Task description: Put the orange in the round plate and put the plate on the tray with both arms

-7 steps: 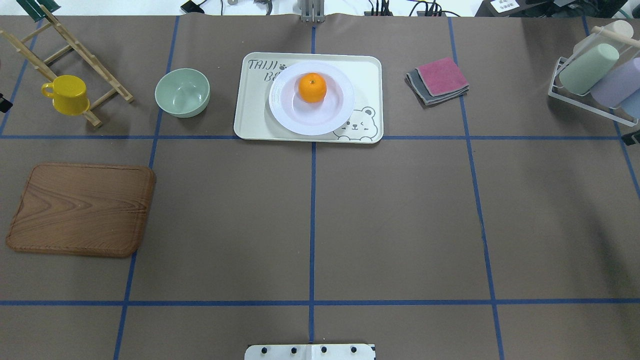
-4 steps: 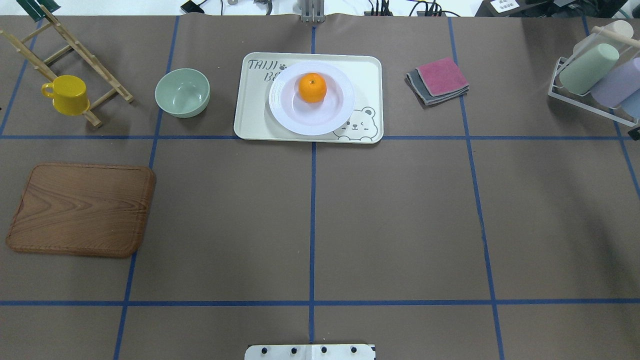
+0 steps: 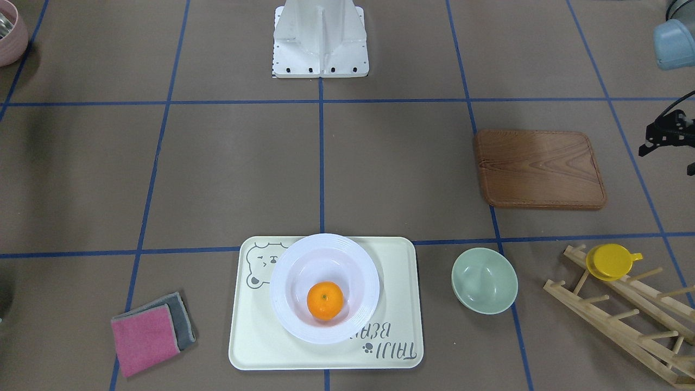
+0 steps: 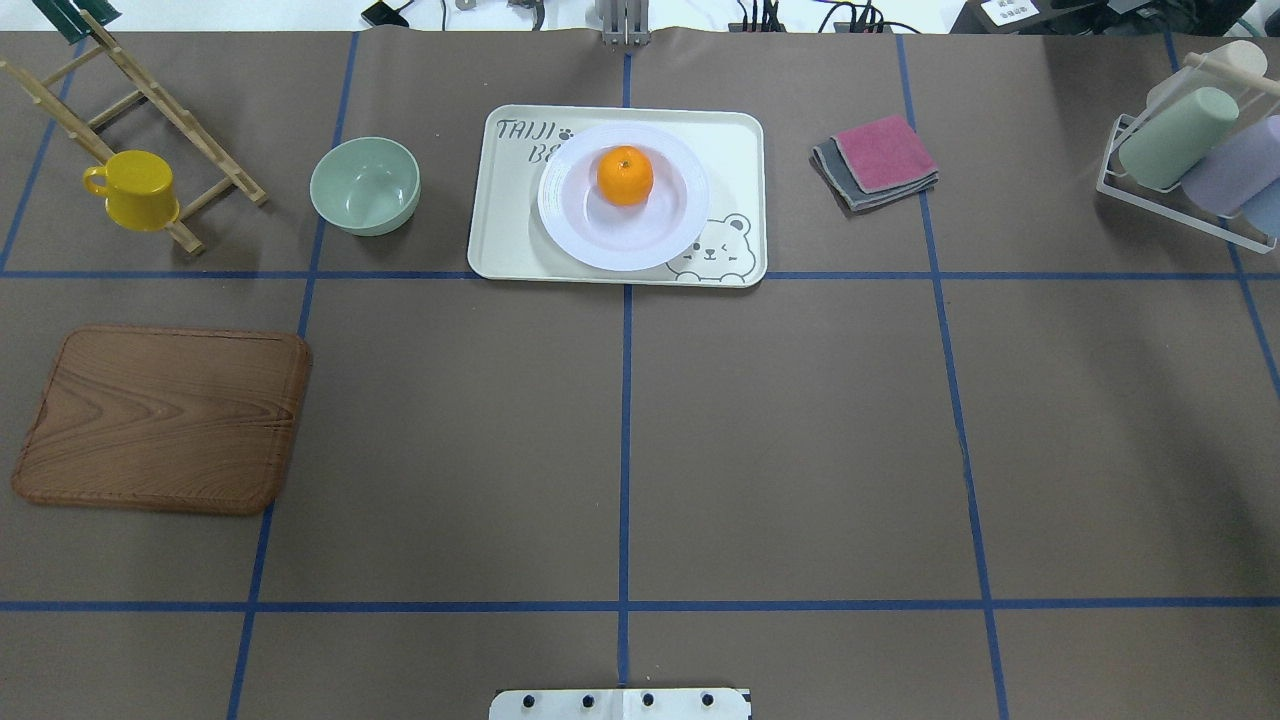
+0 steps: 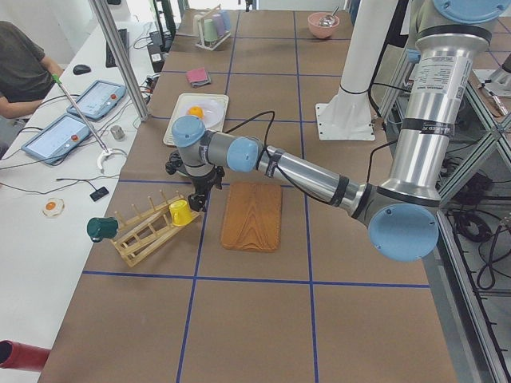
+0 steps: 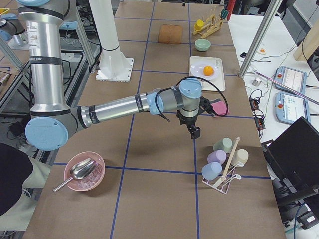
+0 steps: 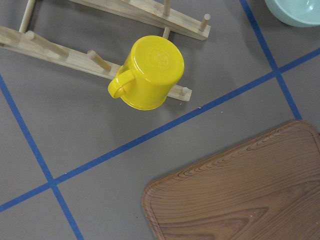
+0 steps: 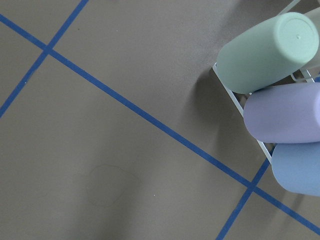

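White round plate (image 4: 650,240) with orange (image 4: 625,176) sits inside the tray (image 4: 500,230); left tool (image 5: 198,199), right tool (image 6: 194,132) well aside, both open.

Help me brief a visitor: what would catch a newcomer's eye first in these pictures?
The bright orange stands out first, sitting in the white round plate on the tray, far centre of the workspace. Next comes the yellow cup on the wooden rack, at the robot's far left.

The round plate (image 4: 625,238) covers some tray (image 4: 738,150) lettering (left gripper (image 3: 669,136) edge-cropped).
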Robot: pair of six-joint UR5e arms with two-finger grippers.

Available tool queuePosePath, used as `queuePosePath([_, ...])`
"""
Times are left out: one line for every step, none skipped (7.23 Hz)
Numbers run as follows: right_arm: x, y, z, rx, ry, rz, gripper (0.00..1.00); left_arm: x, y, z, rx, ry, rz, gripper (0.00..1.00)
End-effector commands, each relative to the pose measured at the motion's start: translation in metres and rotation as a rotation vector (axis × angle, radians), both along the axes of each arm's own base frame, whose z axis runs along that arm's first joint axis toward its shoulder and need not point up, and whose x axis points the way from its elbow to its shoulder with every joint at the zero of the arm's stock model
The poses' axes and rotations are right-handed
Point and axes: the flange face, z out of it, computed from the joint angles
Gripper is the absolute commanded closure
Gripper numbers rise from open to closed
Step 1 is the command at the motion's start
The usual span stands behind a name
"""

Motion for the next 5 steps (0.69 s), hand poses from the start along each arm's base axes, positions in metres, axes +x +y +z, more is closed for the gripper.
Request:
queuePosePath([0.008, -0.002, -0.005, -0.036, -0.032, 0.015, 0.00, -0.004, 0.002, -0.007, -0.003, 0.026, -0.010, 0.01])
queuePosePath([0.008, -0.005, -0.010, -0.025, -0.034, 0.015, 0.00, -0.003, 0.001, -0.008, -0.003, 0.026, -0.010, 0.01])
queuePosePath([0.008, -0.002, -0.008, -0.037, -0.038, 0.019, 0.00, -0.005, 0.003, -0.008, 0.002, 0.028, -0.011, 0.01])
queuePosePath([0.007, 0.000, -0.006, -0.042, -0.052, 0.015, 0.00, -0.004, 0.004, -0.015, 0.013, 0.031, -0.011, 0.01])
queuePosePath([0.007, 0.000, -0.004, -0.045, -0.050, 0.016, 0.00, -0.004, 0.008, -0.028, 0.041, 0.037, -0.007, 0.01])
